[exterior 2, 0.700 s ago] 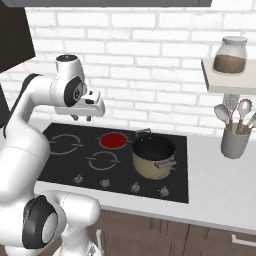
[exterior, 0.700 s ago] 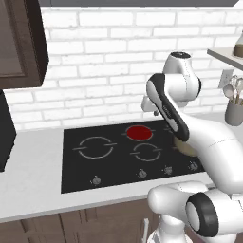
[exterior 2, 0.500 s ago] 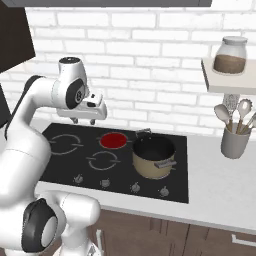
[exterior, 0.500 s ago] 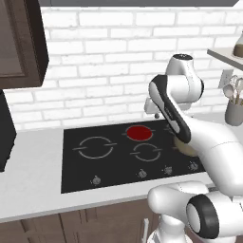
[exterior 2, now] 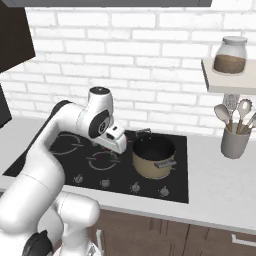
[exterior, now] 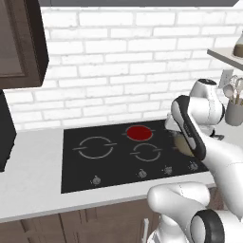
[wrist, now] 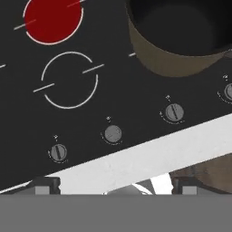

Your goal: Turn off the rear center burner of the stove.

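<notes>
Hand view: the rear center burner (wrist: pixel 53 18) is seen glowing red at the back of the stove (wrist: pixel 27 113). Small, rigid, smooth silver knobs (wrist: pixel 112 133) along the front edge would be pinched across the rim. The gripper (wrist: pixel 113 186) is spread wide, holding nothing.

A pale grey counter (exterior: pixel 33 171) is seen running across the lower half of both base views, below a white brick wall. The stove (exterior: pixel 109 163), a black glass cooktop, is set flat into it, and a dark appliance (exterior: pixel 5 133) is cut off at the left edge of the left base view. At the right of the right base view a grey utensil holder (exterior 2: pixel 235 141) is stood on the counter, beside the cooktop's right end.
</notes>
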Tool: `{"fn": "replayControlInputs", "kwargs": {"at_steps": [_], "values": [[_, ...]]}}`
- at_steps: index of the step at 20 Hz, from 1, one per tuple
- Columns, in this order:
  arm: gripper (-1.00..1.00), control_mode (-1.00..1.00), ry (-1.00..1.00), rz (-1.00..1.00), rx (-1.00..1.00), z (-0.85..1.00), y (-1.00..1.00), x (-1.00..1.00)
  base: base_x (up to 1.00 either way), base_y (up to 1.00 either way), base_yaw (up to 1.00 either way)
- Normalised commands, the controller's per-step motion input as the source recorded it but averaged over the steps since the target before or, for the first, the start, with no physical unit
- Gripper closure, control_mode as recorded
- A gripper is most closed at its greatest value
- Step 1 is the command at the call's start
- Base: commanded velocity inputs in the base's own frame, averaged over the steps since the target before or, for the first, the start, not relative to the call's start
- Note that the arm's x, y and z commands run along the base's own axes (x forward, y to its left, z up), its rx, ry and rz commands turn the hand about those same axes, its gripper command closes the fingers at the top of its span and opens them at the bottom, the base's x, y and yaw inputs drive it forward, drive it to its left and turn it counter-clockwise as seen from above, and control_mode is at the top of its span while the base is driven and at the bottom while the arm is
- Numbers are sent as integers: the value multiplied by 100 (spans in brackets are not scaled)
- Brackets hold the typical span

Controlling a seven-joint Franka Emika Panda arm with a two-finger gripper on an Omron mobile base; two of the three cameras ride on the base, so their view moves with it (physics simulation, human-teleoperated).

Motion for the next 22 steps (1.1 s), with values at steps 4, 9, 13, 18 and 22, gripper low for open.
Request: {"fn": "replayControlInputs", "kwargs": {"at_steps": [4, 9, 13, 18, 22], "values": [[-100, -100, 18, -47, 11, -80, -6, 0, 0, 0, 0], [-100, -100, 16, -45, 13, -61, 1, 3, 0, 0, 0], [-100, -100, 13, -37, 5, -44, 12, 3, 0, 0, 0], [-100, -100, 11, -31, 1, -46, 31, 14, 0, 0, 0], [-100, -100, 7, -22, 0, -46, 20, 16, 0, 0, 0]]}}
